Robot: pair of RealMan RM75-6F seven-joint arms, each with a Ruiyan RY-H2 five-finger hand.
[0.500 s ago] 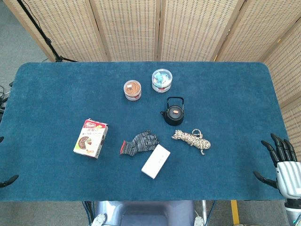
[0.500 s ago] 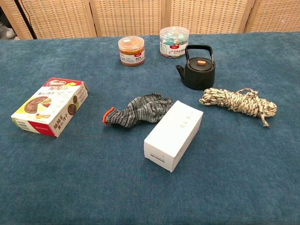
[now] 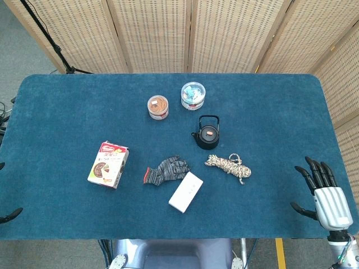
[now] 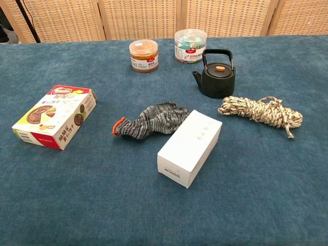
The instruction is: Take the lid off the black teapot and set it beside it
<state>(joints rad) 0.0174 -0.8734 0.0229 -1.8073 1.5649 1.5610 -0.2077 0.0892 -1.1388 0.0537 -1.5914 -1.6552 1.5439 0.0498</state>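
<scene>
Two views, head first: I read the layout from above, then check the teapot from the chest.
Head view, right hand: my right hand (image 3: 326, 193) sits at the table's near right corner, fingers spread and pointing up the table, nothing in it.
Head view, left hand: only dark tips (image 3: 8, 216) show at the left edge; I cannot tell how they lie.
Head view, target: the black teapot (image 3: 207, 134) stands mid-table, up and to the left of my right hand, well apart from it; the rope coil (image 3: 229, 165) lies between.
Head view, nearer arm: the right, I judge.
Chest view, lid: the lid (image 4: 219, 70) is on, its orange knob under the upright bail handle (image 4: 219, 54).
Chest view, axis: spout points left, handle arches side to side, so I would come in from the front.
Chest view, hands: neither shows.
</scene>
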